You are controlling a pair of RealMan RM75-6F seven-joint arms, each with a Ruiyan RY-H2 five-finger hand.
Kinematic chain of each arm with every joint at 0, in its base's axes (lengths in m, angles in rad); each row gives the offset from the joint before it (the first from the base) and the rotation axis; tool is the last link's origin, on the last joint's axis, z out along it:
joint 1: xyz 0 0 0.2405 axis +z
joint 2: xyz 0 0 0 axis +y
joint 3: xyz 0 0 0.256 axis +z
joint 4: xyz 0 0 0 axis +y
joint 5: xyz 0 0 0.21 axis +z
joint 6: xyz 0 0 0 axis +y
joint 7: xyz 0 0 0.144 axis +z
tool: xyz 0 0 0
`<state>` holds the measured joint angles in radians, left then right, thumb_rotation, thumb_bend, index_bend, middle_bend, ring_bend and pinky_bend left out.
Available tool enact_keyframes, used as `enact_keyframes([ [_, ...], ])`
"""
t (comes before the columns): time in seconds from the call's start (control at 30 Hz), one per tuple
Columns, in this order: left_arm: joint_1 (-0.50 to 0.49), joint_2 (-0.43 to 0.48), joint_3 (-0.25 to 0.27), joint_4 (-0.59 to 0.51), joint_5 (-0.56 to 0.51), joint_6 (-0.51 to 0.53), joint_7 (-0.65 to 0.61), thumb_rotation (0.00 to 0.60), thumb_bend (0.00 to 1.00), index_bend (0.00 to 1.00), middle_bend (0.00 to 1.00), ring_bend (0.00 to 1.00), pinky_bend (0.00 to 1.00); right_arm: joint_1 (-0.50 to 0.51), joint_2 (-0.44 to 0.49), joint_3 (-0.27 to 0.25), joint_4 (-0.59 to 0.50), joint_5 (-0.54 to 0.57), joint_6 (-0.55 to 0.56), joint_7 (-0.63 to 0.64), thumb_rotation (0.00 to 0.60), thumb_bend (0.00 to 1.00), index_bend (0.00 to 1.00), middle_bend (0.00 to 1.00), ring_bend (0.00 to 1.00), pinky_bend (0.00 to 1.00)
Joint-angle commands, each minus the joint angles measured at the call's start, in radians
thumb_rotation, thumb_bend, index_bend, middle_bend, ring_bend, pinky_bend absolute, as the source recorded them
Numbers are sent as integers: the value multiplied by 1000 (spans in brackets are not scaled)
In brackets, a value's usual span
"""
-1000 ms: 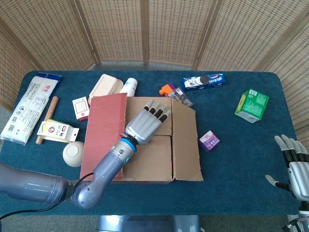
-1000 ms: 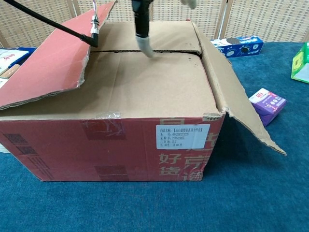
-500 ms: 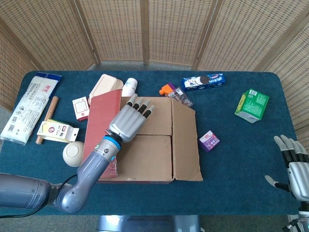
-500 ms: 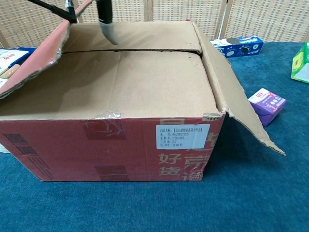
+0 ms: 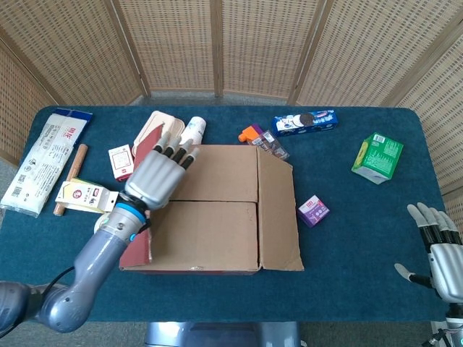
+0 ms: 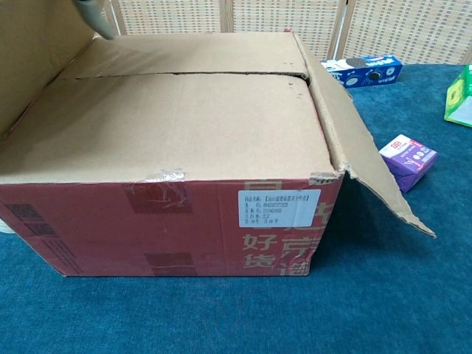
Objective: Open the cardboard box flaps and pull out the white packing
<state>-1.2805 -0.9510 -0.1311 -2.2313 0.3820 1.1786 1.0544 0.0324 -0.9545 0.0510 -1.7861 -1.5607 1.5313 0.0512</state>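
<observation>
Along the table's left edge, only the head view shows a long white packet, a wooden stick, a small white carton and a pale ball partly behind the arm. Next comes the left hand, fingers straight and close together, resting against the cardboard box's left outer flap, which stands raised; whether it grips the flap I cannot tell. The chest view shows that flap as a tall brown sheet at its left edge, with just a grey fingertip at the top. The box sits mid-table, its two inner flaps lying flat and closed, so no white packing shows in either view. The chest view alone shows the red front with a white label. The right outer flap is folded outward and slopes down. Beyond it lie a blue cookie box, a purple box and a green carton. At far right, seen only from the head, the right hand hovers with fingers spread, holding nothing.
</observation>
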Motion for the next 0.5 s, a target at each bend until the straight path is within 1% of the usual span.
enact_keyframes([
  [0.03,41,59,23,-30,41,2,-36,600,161,0,0,0,0,0,2,-3,-2,-5,0,2,600,0,0,0,0,0],
  [0.3,142,188,62,-56,150,-26,-133,600,161,0,0,0,0,-1,1,-9,-7,-21,4,-1,600,0,0,0,0,0],
  [0.5,207,258,82,-50,230,-57,-196,600,160,0,0,0,0,-1,0,-12,-11,-27,4,-7,600,0,0,0,0,0],
])
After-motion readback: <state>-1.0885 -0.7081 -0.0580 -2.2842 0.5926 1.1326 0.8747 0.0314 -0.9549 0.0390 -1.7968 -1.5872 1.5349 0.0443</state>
